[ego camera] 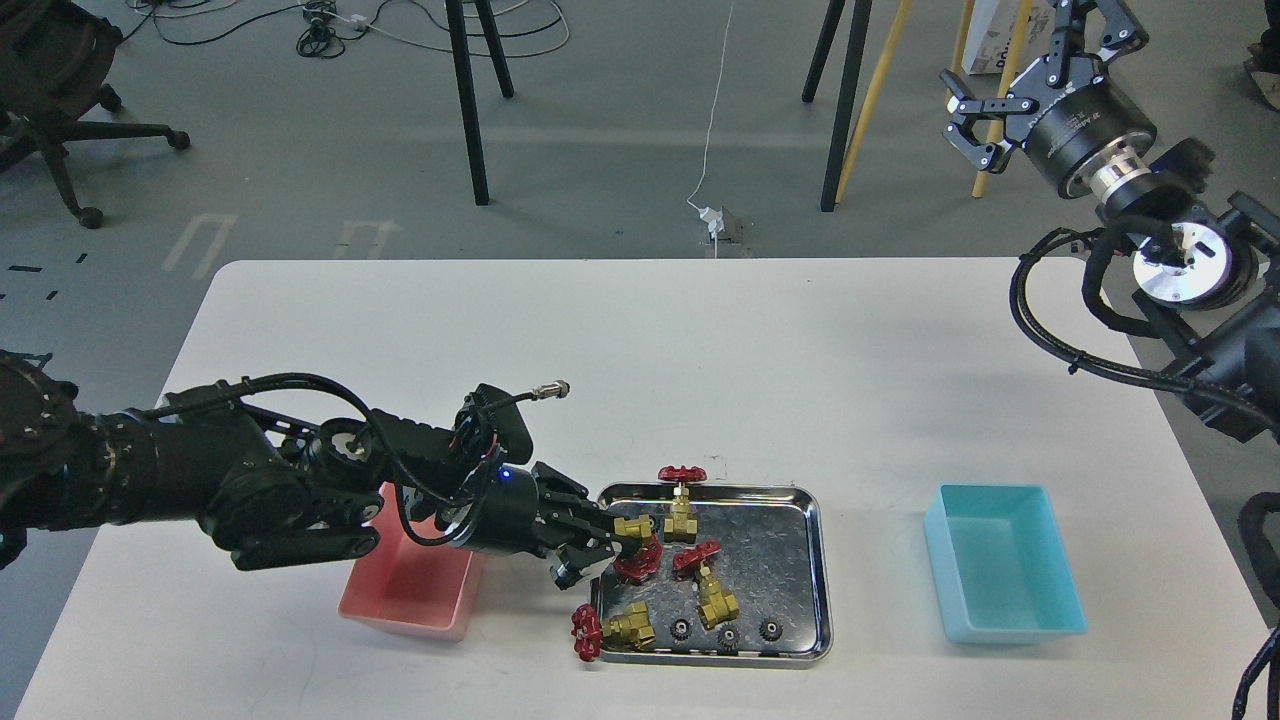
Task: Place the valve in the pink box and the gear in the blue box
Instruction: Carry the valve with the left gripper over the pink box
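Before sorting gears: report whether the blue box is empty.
Empty: the blue box shows only its bare turquoise floor, no gear inside.

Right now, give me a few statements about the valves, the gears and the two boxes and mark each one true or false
1. The left gripper is at a valve on the left side of the steel tray. True.
2. The blue box already holds a gear. False: nothing shows inside it, and the three gears lie along the tray's near edge.
3. The pink box sits left of the tray, partly under the left arm. True.
4. The right gripper is reaching into the blue box. False: it is raised beyond the table's far right corner, fingers open and holding nothing.
5. Four valves are in view. True.
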{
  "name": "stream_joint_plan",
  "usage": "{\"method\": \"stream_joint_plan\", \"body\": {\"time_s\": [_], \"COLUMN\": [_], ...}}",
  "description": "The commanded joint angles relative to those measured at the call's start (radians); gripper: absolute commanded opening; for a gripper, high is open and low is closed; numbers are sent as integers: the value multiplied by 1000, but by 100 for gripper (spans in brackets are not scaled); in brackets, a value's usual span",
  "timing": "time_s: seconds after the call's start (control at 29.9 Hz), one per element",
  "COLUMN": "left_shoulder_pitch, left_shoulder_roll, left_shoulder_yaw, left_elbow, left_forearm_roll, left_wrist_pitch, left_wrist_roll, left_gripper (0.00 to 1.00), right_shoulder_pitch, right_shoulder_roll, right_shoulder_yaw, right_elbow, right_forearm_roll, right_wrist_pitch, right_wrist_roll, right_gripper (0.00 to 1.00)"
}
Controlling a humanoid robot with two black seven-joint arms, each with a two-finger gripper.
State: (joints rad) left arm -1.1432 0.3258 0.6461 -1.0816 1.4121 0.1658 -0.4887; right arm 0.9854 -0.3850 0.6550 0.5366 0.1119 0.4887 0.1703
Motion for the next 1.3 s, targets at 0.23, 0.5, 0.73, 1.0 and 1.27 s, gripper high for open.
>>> {"method": "stream_joint_plan", "body": {"time_s": [0.23,0.5,0.73,1.0,1.27], "left_shoulder_pitch": [-6,-52,-115,-49,28], "left_shoulder_roll": [81,288,518,624,627], "left_shoulder_yaw": [-71,-117,-115,-106,-115], "left_elbow": [-52,-228,-374,-366,-310], "left_forearm_roll": [1,1,11,145,157], "left_wrist_pitch": [-5,-12,-48,-48,-40], "left_wrist_roll": [0,0,0,0,0], "left_gripper": [10,10,10,10,10], "right_shoulder_pitch": [9,105,148,137,131], "right_shoulder_roll": [2,40,97,107,106], "right_shoulder_yaw": [3,3,3,3,2], "right_elbow": [3,-6,-6,-4,-4], "right_forearm_roll": [0,0,0,0,0], "right_wrist_pitch": [0,0,0,0,0], "right_wrist_roll": [0,0,0,0,1], "right_gripper": [100,100,100,100,100]}}
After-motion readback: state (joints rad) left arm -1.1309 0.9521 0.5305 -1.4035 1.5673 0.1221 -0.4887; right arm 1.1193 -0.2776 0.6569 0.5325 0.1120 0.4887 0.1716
